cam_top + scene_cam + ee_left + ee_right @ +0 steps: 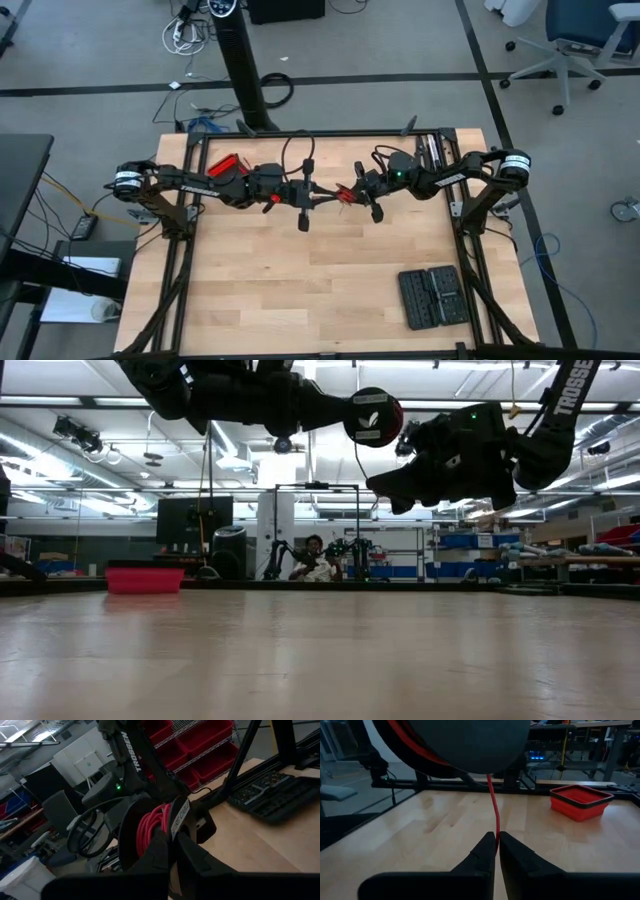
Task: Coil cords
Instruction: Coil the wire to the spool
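Both arms meet mid-air over the back-centre of a pale wooden table (320,280), well above its surface; the front half lies bare & open. A black segmented case (431,296) sits near the front right edge, and a red square box (226,166) near the back left edge under the left arm.

Left gripper (172,847): fingers pressed together, clamped on a black round spool (131,832). Thin glossy red wire (152,826) is wound in tight loops around the spool's core, beside a white label.

Right gripper (497,845): matte black wedge-shaped fingers nearly closed, pinching the wire's free strand, which hangs taut and straight from the spool down to the fingertips.

Black metal frame rails border the table's left & right sides. In the low view, a person (312,557) sits far off in the room behind.
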